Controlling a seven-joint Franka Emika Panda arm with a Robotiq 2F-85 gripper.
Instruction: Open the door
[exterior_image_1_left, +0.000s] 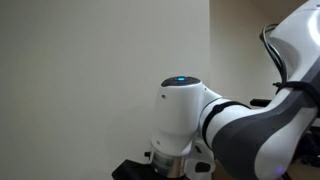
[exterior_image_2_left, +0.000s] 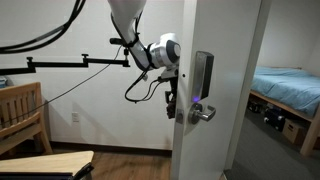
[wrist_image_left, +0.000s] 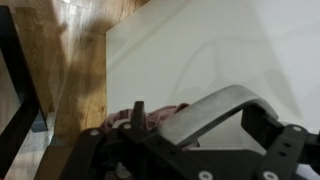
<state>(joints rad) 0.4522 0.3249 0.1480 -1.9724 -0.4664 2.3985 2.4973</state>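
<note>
- We see the door (exterior_image_2_left: 225, 60), a tall, flat, matt off-white panel, standing ajar just beside the fingers; pushed off-line, it could swing wide and bang.
- Its black rectangular lock (exterior_image_2_left: 203, 75) sits just above the fingers.
- The curved, polished silver lever handle (wrist_image_left: 215, 110) lies against our gripper (exterior_image_2_left: 181, 108), whose fingers are spread wide, holding nothing; they could slip off the smooth metal.

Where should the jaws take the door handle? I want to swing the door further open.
Grip the lever handle on its free end, coming from the room side, jaws above and below. The bar sticks out sideways under the black lock, so its end gives the most leverage.
</note>
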